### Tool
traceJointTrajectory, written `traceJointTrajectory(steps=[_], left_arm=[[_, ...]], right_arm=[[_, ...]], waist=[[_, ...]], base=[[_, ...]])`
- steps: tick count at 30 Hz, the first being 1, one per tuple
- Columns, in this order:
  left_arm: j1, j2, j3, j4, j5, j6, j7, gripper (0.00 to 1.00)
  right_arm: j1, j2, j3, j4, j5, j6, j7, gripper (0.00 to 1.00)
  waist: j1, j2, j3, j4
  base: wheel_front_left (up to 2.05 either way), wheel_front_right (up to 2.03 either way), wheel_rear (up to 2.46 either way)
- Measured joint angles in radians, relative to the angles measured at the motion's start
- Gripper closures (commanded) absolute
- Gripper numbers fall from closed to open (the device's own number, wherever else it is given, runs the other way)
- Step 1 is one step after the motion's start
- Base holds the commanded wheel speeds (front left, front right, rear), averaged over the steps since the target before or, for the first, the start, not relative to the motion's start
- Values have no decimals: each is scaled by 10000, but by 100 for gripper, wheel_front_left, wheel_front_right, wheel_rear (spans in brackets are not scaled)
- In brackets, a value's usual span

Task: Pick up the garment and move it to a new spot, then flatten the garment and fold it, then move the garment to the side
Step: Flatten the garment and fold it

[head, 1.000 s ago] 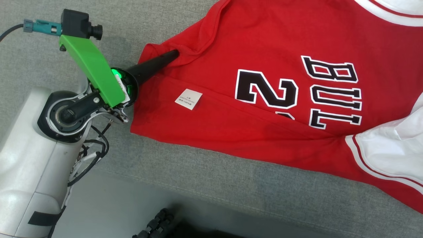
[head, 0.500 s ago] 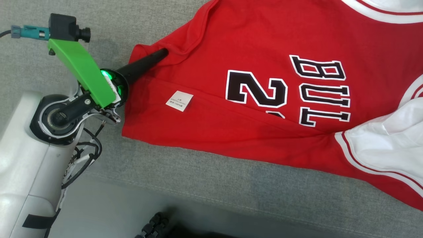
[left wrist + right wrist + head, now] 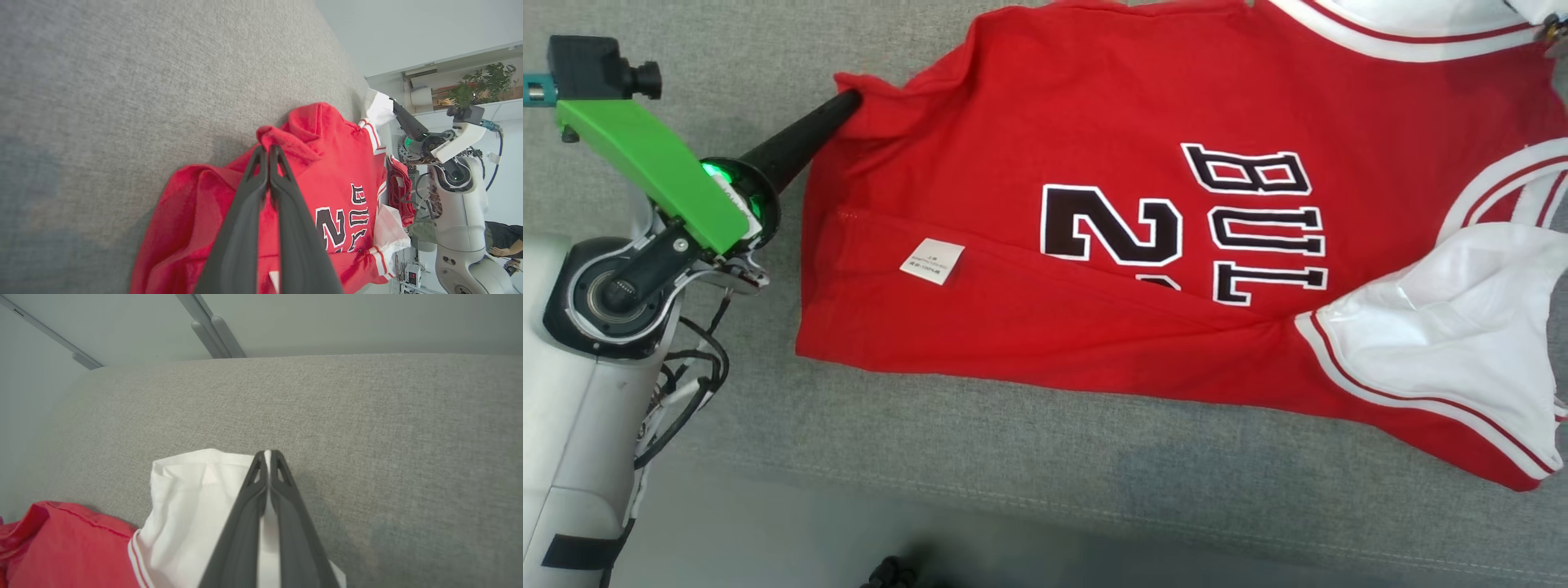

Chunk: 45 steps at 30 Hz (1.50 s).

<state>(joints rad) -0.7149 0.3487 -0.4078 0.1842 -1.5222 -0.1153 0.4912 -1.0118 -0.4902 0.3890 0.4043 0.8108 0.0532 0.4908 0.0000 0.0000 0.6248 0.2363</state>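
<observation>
The red jersey (image 3: 1029, 327) lies creased, lettering up. My left end effector (image 3: 846, 100) clamps its corner, my right end effector (image 3: 267, 454) its white sleeve (image 3: 192, 506).

a grey upholstered surface (image 3: 1013, 457) of woven cloth carries one thing: a red jersey (image 3: 1013, 106) with white sleeves. it lies spread from the left hand (image 3: 848, 100) at its hem corner across to the right hand (image 3: 267, 454) at a white sleeve. a stitched seam (image 3: 1094, 494) runs in front of the left hand.

Pale grey arm (image 3: 572, 441), green bracket (image 3: 654, 175), black pincer (image 3: 845, 102)
</observation>
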Motion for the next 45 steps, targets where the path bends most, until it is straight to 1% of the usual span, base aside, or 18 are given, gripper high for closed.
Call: traceJointTrajectory(steps=[2, 4, 8, 15, 23, 30, 45], left_arm=[[66, 107, 92, 38, 79, 0, -146, 100], [152, 207, 199, 48, 142, 0, -274, 100], [180, 228, 456, 127, 366, 0, -642, 100], [180, 314, 779, 357, 504, 0, -1154, 100], [178, 324, 888, 650, 635, 0, -1569, 100], [187, 324, 1012, 719, 637, 0, -1768, 100], [598, 426, 1156, 897, 642, -2, -2004, 100]], right_arm=[[239, 63, 0, -73, 15, 86, -113, 100], [430, 109, -4, -165, 111, 86, -167, 100], [651, 119, -67, -385, 286, 167, -343, 100], [868, 146, -198, -744, 351, 199, -654, 100], [1190, 151, -234, -1026, 412, 211, -872, 100], [1660, 176, -278, -1266, 548, 291, -1051, 100], [2429, 96, -328, -1770, 708, 305, -1206, 100]], waist=[[0, 0, -98, -107], [0, 0, -192, -223], [0, 0, -368, -449], [0, 0, -622, -793], [0, 0, -844, -1040], [0, 0, -1034, -1162], [0, 0, -1414, -1475]], base=[[0, 0, 0], [0, 0, 0], [0, 0, 0], [0, 0, 0], [0, 0, 0], [0, 0, 0], [0, 0, 0]])
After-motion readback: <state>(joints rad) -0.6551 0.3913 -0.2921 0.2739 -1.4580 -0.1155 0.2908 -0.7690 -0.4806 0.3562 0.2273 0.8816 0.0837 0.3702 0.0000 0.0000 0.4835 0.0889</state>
